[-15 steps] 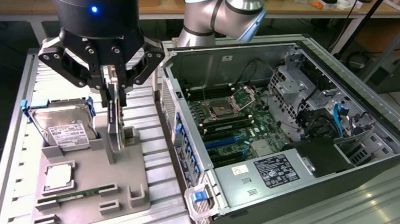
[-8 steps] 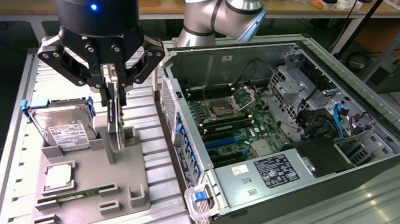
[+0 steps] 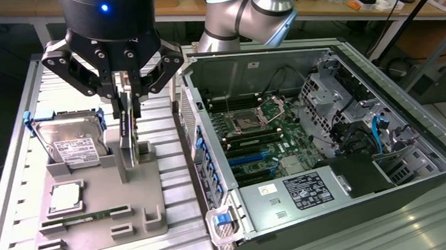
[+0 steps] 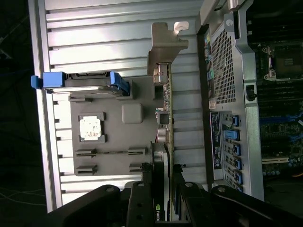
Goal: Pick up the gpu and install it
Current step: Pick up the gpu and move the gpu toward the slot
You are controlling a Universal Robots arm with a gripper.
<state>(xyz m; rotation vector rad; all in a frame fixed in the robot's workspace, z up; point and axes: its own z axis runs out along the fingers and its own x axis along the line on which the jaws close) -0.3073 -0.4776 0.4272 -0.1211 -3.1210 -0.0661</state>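
While the end effector (image 3: 128,107) (image 4: 162,189) hangs over the grey fixture tray (image 3: 99,237), its fingers (image 4: 142,198) are drawn in narrow on either face of the gpu (image 3: 130,138) (image 4: 164,118), gripping the card near its top edge. The gpu stands on edge, upright, with its silver bracket (image 4: 165,45) at the end pointing away from the wrist. Its lower edge sits at the slotted holder (image 3: 126,167) on the tray (whether it has cleared that slot I cannot tell). Just beside it in the tray are the hard drive (image 3: 71,144), a processor (image 3: 65,197) and the memory stick (image 3: 83,217). Across a strip of slatted desk (image 3: 15,170), on the exterior view's right, lies the open computer case (image 3: 334,56) with its motherboard (image 3: 262,134) exposed. The risks, as I judge them, come from the thin hold. A card pinched along one edge could pivot or slip if its lower edge drags in the holder. The long bracket could also catch the case wall near it. A tilted card would meet the motherboard askew and might strain the connector.
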